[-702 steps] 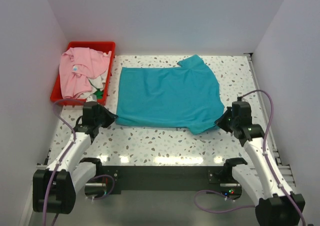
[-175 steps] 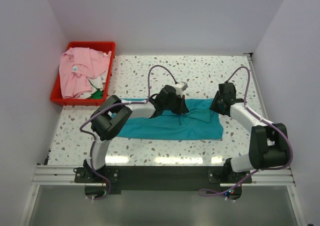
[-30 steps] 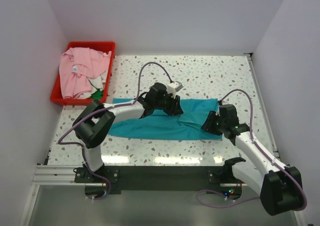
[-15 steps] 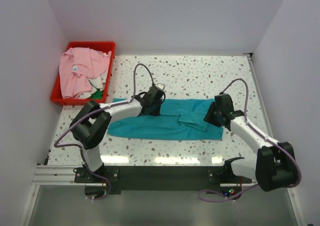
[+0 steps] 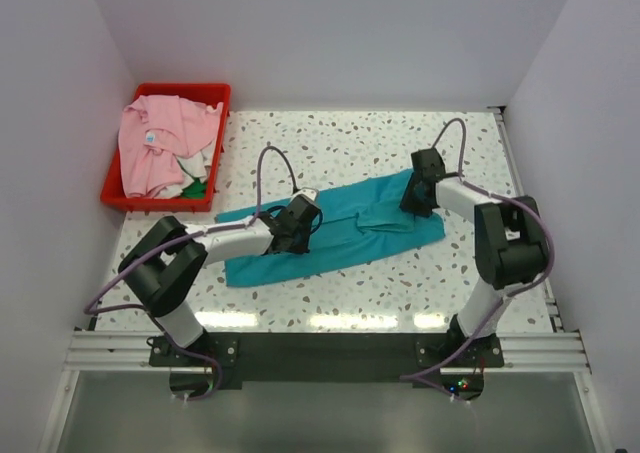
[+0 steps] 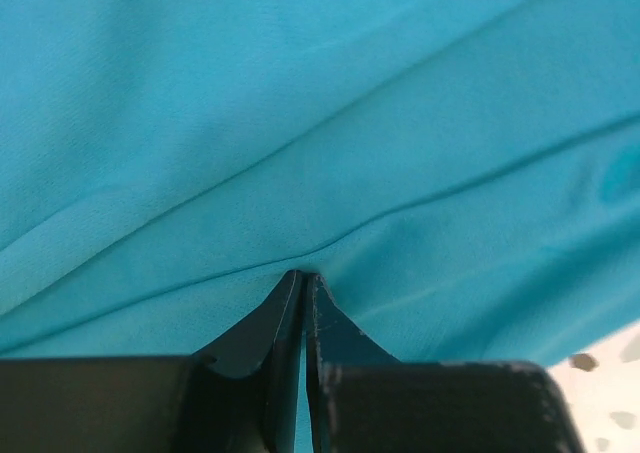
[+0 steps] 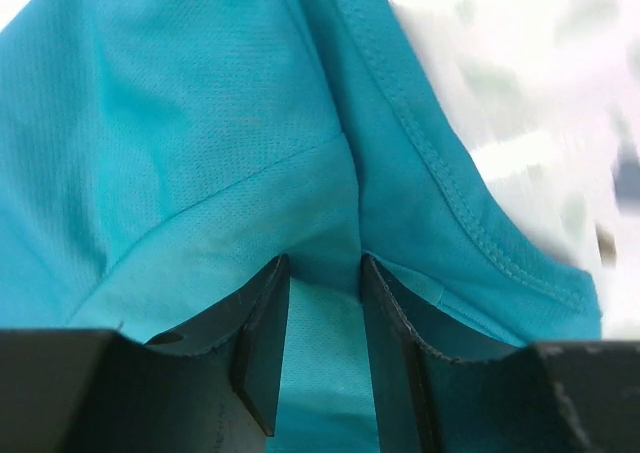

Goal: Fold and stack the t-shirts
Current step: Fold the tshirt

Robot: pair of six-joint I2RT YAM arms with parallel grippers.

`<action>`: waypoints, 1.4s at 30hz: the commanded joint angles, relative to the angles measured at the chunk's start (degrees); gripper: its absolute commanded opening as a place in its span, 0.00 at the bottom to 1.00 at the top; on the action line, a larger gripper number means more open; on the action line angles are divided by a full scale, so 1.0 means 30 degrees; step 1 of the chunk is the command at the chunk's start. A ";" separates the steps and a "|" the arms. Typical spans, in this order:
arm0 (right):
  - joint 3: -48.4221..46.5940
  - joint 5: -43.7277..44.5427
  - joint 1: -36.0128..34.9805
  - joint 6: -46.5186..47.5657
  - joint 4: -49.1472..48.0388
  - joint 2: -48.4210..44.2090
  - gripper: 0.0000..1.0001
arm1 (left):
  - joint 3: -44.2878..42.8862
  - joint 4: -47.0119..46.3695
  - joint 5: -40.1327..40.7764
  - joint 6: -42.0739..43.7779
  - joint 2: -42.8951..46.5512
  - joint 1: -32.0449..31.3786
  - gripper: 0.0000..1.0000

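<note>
The teal t-shirt [image 5: 340, 235] lies as a long folded strip across the middle of the table, tilted with its right end farther back. My left gripper [image 5: 297, 220] is over the strip's left half. In the left wrist view its jaws [image 6: 302, 275] are closed to a thin slit, pinching a crease of teal cloth [image 6: 320, 123]. My right gripper [image 5: 420, 195] is at the strip's right end. In the right wrist view [image 7: 325, 263] its jaws are part open around a bunched fold of teal cloth [image 7: 200, 123] near a stitched hem. The pink t-shirt [image 5: 155, 143] lies crumpled in the bin.
A red plastic bin [image 5: 215, 93] stands at the back left corner and also holds white and green cloth. White walls close in the speckled table [image 5: 340, 143] on the left, back and right. The arms' cables loop above the shirt.
The right gripper has moved back and left with the shirt's right end, so the strip now lies tilted. The left gripper has shifted slightly nearer and left along the strip.
</note>
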State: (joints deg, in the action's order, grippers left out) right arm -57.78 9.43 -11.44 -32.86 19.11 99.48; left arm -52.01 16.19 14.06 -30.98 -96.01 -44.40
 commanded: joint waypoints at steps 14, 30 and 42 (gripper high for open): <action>-2.1547 -0.2531 -0.0111 0.5533 0.4847 1.1843 0.66 | -0.3956 -0.4641 -0.4779 -0.3274 -0.1958 -0.1342 0.45; -0.7228 -0.1502 -0.0551 0.1462 0.1715 0.2435 0.33 | -0.1240 0.2895 0.2195 0.0747 0.2500 0.0211 0.26; -0.9916 -0.1269 -0.0551 0.1811 0.2591 0.6885 0.18 | 0.1691 0.1961 0.1729 -0.0131 0.2179 -0.0548 0.08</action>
State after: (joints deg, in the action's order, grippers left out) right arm -83.05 4.78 -12.86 -27.81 27.59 116.60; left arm -47.31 24.08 19.73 -30.55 -89.36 -44.49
